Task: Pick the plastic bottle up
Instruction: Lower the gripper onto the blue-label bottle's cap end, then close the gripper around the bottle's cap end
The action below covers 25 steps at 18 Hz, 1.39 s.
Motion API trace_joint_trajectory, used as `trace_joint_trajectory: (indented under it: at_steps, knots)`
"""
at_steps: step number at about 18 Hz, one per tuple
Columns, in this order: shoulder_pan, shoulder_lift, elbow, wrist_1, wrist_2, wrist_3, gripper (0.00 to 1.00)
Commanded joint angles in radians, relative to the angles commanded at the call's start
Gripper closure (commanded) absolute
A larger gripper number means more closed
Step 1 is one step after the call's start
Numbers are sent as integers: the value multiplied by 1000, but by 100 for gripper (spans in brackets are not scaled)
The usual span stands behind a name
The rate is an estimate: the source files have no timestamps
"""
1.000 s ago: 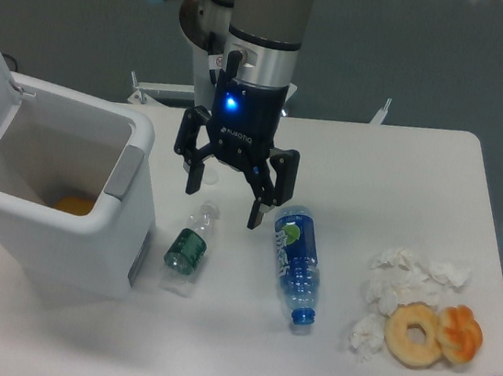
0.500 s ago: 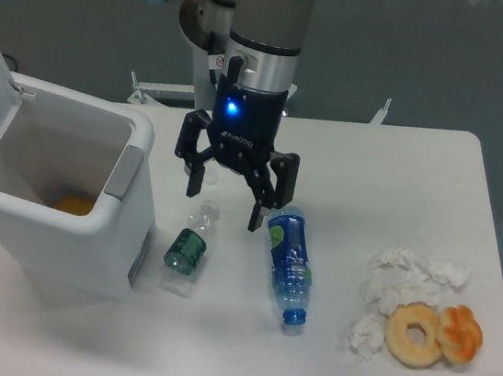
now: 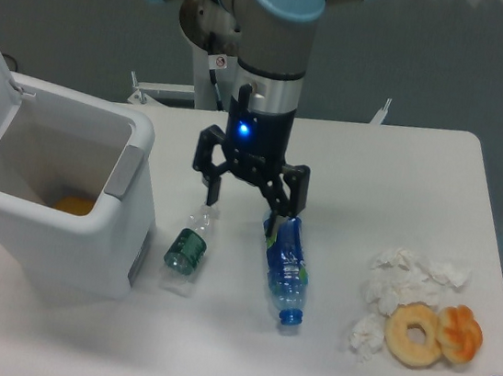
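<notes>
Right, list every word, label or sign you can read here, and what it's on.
Nothing reads clearly.
Gripper: no print legible on its body, only a blue light.
Arm sticker: a red round sign, text too small.
Blue bottle: label print blurred.
Small bottle: dark green label, unreadable.

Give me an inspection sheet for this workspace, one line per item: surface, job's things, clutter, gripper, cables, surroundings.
Surface: white table, bare in the middle.
Job's things: plastic bottle lying on its side, cap toward the camera.
Clutter: small green-label bottle lying beside the bin; crumpled tissues; doughnut; orange pastry.
Gripper: gripper open, fingers at the plastic bottle's base end.
Cables: nothing seen.
Surroundings: open white bin at left with something orange inside; grey wall behind.
</notes>
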Motion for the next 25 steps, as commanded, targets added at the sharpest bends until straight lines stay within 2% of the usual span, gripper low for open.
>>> trace_joint_trajectory:
  at_steps: [3, 7, 9, 12, 17, 21, 25]
  knots:
    - [2, -9, -20, -8, 6, -68, 0]
    - [12, -41, -25, -58, 23, -166, 0]
    - [12, -75, -25, -58, 46, -233, 0]
    - [11, -124, -22, -55, 74, -261, 0]
    - [55, -182, 8, -52, 65, -368, 0]
    - [60, -232, 12, -46, 72, -428, 0]
    - [61, -279, 20, -23, 68, -433, 0]
